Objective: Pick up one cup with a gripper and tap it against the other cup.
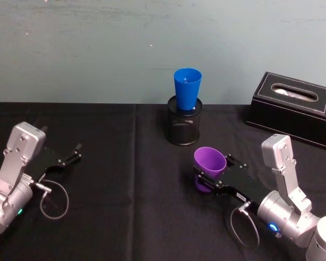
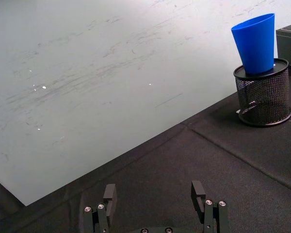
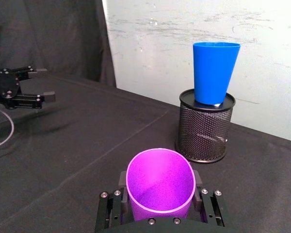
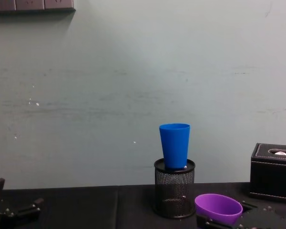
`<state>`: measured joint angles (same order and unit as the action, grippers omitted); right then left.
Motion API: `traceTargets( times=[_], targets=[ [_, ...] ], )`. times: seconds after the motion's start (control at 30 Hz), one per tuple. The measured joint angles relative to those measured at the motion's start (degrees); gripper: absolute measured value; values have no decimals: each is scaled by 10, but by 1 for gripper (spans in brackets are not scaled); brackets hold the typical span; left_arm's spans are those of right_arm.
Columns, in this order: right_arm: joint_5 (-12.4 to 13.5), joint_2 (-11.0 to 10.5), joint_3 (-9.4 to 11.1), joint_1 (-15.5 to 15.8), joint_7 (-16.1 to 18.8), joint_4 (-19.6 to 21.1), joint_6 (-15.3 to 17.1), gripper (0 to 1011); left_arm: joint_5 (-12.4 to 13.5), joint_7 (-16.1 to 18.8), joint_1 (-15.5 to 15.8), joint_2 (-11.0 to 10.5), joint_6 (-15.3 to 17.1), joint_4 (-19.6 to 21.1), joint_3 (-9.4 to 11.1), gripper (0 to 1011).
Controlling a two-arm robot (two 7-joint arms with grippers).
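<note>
The purple cup (image 1: 209, 162) sits between the fingers of my right gripper (image 1: 214, 173), which is shut on its lower body, on the right side of the black cloth. Its rim tilts slightly. In the right wrist view the purple cup (image 3: 160, 187) stands in the right gripper (image 3: 159, 196), with a finger pressed on each side. The blue cup (image 1: 187, 88) stands upright on top of an upturned black mesh pen holder (image 1: 185, 128), behind and to the left of the purple cup and apart from it. My left gripper (image 1: 76, 152) rests open and idle at the far left, its open fingers (image 2: 110, 194) holding nothing.
A black tissue box (image 1: 296, 109) stands at the back right by the wall. The black cloth (image 1: 125, 179) lies bare between the two arms. A pale wall (image 4: 133, 95) rises right behind the pen holder (image 4: 174, 188).
</note>
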<state>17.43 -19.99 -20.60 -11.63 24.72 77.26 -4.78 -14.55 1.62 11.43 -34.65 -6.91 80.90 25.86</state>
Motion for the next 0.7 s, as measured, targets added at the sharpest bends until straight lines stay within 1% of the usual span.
traceTargets(
  times=[0.7],
  targets=[
    [-13, 7, 4, 0, -5, -15, -5, 730, 0, 0, 0, 0, 0, 0, 0, 1011]
  ],
)
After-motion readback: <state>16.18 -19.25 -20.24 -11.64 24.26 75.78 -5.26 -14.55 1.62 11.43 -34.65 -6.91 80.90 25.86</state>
